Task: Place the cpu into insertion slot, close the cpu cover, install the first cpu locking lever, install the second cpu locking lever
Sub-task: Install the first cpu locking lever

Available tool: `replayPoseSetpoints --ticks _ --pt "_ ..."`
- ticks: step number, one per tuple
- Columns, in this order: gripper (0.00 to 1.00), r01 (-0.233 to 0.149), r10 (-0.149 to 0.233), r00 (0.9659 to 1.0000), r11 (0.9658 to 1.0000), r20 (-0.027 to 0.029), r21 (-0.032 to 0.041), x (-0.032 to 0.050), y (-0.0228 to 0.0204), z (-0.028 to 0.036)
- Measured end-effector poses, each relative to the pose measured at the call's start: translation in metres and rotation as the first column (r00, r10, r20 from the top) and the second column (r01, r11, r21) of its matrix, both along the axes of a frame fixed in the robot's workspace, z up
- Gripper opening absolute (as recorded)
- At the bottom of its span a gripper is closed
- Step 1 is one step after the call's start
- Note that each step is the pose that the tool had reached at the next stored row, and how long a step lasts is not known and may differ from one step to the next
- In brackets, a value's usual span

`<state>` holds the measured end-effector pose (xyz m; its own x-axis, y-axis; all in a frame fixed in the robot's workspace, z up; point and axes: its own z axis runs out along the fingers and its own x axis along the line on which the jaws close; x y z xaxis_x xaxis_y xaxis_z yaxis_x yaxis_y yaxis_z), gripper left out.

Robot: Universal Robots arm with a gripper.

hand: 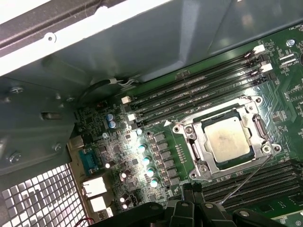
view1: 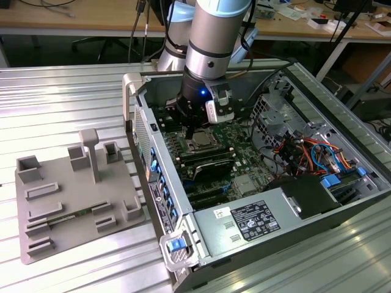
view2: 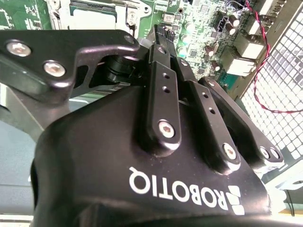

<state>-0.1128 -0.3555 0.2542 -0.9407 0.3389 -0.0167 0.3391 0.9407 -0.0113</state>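
End effector [view1: 194,129] hangs just above the insertion slot [hand: 226,139], fingers [hand: 189,196] drawn together on nothing I can see. One cpu [hand: 229,138] sits in the slot, one cpu cover [hand: 194,142] down around it. One thin lever [hand: 246,179] stands free (needs hooking low, I judge, pressed sideways under its catch).

A grey robot arm [view1: 211,43] points straight down, its black gripper [view1: 192,129] narrowed with fingertips [view2: 163,35] pressed together.
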Motion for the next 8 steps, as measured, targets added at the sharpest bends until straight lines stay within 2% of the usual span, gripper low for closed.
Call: replayPoseSetpoints --ticks 8 --pt "0.11 -0.031 0.031 0.9995 0.9995 0.0000 0.0000 0.0000 0.0000 0.0000"
